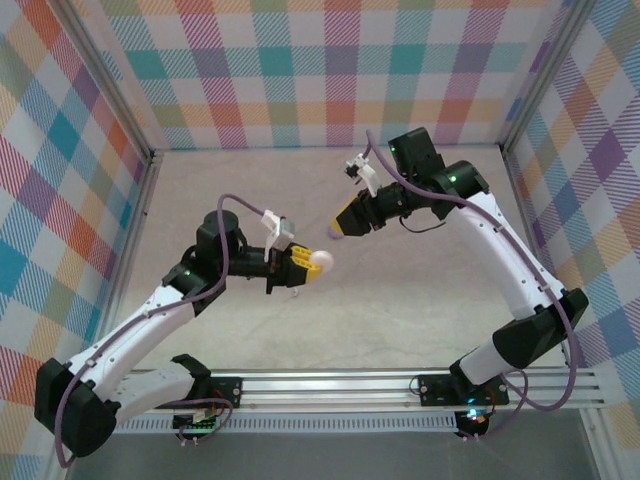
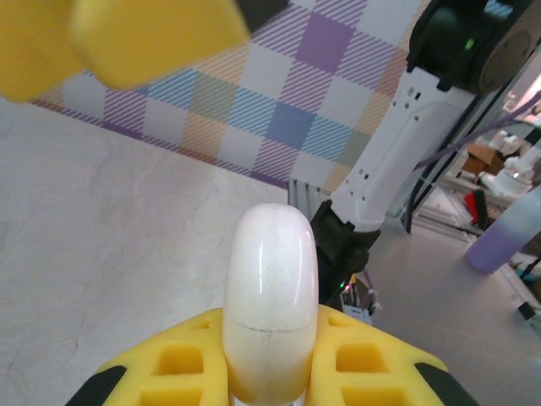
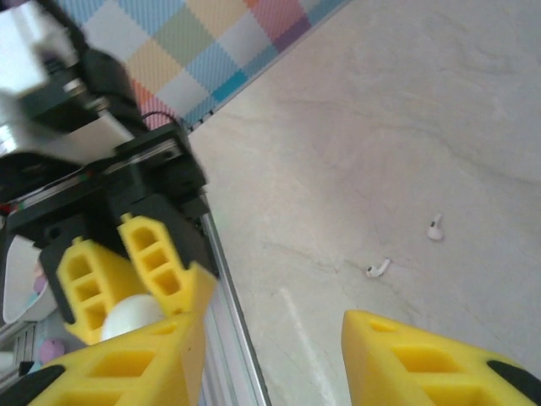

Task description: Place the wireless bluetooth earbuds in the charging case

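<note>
**Desk:** What has the left arm got?

**Me:** I've got the left gripper (image 1: 305,265) clamped tight on the white charging case (image 2: 270,279). The case stands upright between the yellow fingers, rounded end pointing out. A thin seam crosses it close to the fingers.

**Desk:** And the right?

**Me:** My right gripper (image 3: 275,313) hangs just beside the case, a little beyond it and to its right as I see it from above. Its fingers are parted to a middling gap, and bare table (image 3: 406,101) shows between them. From above I see a small pale purple blob (image 1: 332,231) at its fingertips, too blurred for me to tell what it is.

**Desk:** Where are the earbuds?

**Me:** On my right wrist camera, two lie on the table, well apart from the case and off to its right. The first white earbud (image 3: 378,268) is the closer one to the case. The second white earbud (image 3: 435,227) lies near the first, not touching it.
</note>
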Robot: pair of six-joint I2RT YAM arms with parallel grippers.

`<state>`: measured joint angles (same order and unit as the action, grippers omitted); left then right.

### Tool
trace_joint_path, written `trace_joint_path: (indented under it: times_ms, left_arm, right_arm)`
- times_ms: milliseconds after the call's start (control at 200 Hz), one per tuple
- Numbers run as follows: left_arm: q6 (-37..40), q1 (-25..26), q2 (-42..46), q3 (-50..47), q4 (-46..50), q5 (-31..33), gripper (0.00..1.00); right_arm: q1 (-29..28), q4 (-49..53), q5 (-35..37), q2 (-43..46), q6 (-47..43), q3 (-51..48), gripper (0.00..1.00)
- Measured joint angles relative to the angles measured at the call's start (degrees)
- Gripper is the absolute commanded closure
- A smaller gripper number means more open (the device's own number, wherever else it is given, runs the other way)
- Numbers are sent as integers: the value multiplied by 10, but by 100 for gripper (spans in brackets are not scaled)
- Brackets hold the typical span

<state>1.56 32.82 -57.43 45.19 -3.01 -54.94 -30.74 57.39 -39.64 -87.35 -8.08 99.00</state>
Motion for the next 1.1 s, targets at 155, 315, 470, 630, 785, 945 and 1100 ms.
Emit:
trace_joint_path:
  times_ms: [155, 315, 470, 630, 785, 945, 1100]
  left_arm:
    - [20, 1, 27, -22, 1, 38, 100]
    - [26, 1, 49, -41, -2, 85, 100]
    - [19, 1, 72, -70, -21, 117, 100]
    - [-4, 1, 74, -84, -48, 120, 100]
    - [-19, 1, 81, -91, -62, 124, 100]
    - [-26, 1, 97, -92, -75, 125, 100]
    - [-35, 0, 97, -93, -78, 126, 100]
  right_arm:
    - [3, -12, -15, -8, 22, 0, 50]
    - [-6, -82, -55, 33, 56, -70, 51]
    - [-57, -150, -52, 101, 76, -180, 46]
    - [-104, -166, -16, 109, 65, -189, 44]
    - [-116, -161, 8, 80, 37, -160, 43]
    - [-123, -155, 26, 50, 12, -146, 43]
    - [-124, -139, 32, 39, -3, -129, 43]
